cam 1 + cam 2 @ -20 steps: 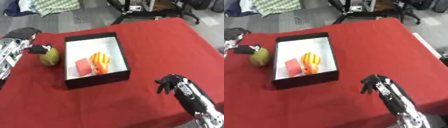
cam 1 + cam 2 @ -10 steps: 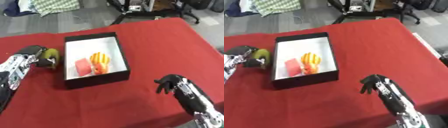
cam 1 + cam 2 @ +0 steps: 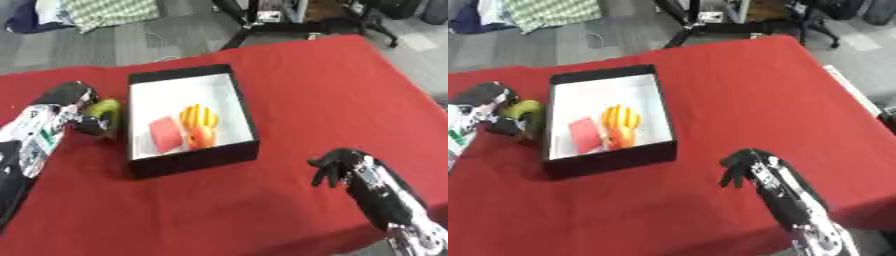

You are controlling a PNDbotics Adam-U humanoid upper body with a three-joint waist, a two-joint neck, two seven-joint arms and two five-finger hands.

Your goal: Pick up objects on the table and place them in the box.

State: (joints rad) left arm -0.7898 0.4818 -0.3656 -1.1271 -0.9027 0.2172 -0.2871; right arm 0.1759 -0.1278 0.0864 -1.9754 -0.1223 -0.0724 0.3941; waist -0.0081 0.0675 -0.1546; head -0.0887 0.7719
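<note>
Since earlier frame our left hand lowers onto yellow-green fruit beside box, fingers curling around it; right hand idle, curled.

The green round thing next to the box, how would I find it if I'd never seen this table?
Find the black box with a white inside on the red tablecloth. Just outside its left wall sits a yellow-green round fruit, with the left robot hand curled round it. It is the only item outside the box.

The left hand reaches in from the left edge, fingers curled. The right hand hangs at lower right, its fingers bent downward, holding nothing.
</note>
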